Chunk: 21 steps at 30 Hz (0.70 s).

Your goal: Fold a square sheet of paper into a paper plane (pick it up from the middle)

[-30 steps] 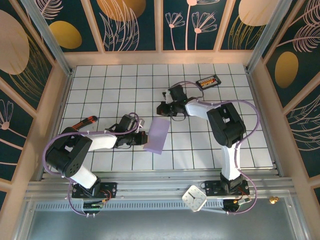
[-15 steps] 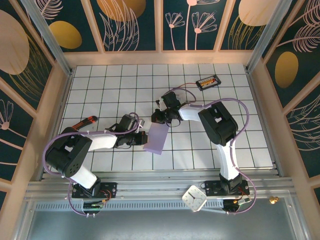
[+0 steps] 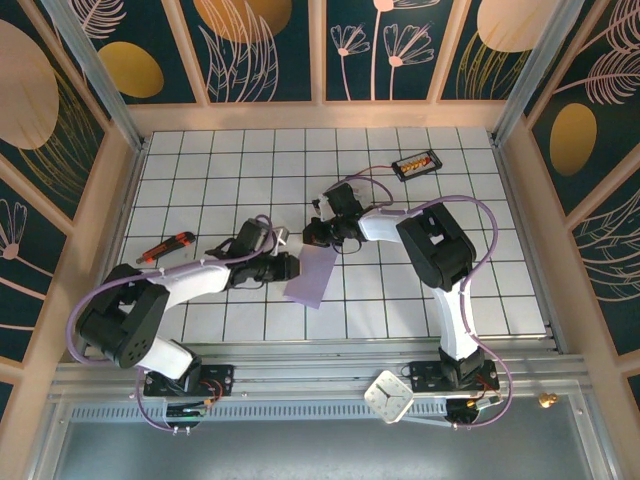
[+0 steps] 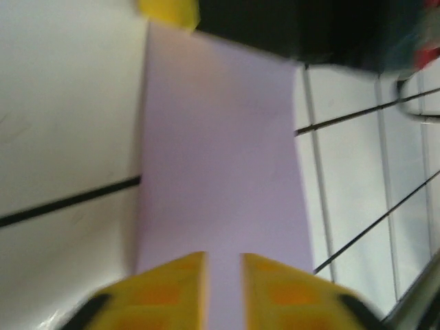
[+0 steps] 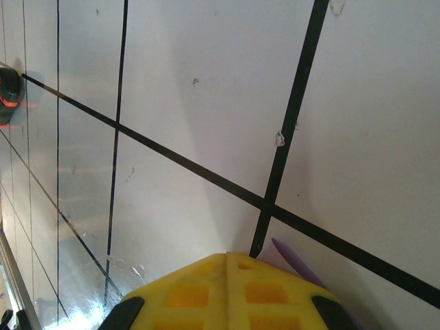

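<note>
My left fingers are slightly parted and closing, probably to grip the lavender sheet. My right fingers, pressed together, sit at its corner.

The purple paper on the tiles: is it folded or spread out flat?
Folded, it seems: the purple paper lies as a narrow oblong, not a square; its layers cannot be told apart.

paper sheet: thin, smooth, matt paper | table: glossy white tiles
</note>
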Motion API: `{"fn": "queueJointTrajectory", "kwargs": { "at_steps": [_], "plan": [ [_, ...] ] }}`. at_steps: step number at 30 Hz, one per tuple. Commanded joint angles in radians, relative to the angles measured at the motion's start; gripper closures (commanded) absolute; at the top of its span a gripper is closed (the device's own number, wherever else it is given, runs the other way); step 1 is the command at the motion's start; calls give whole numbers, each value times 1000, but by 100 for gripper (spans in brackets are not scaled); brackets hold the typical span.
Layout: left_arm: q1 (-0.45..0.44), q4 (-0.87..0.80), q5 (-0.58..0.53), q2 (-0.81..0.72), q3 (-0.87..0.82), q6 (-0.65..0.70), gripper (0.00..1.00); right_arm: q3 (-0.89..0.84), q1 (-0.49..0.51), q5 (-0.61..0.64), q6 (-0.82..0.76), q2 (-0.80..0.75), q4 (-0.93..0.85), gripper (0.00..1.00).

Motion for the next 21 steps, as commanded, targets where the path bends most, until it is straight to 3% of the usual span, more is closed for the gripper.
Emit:
{"fn": "queueJointTrajectory", "kwargs": {
  "at_steps": [1, 14, 21],
  "plan": [
    [25, 63, 64, 76, 73, -50, 99, -35, -17, 63, -26, 48, -36, 100],
    [73, 125, 105, 300, 168, -38, 100, -30, -17, 63, -25, 50, -31, 100],
    [76, 93, 86, 304, 120, -13, 100, -35, -18, 71, -28, 48, -38, 100]
  ]
}}
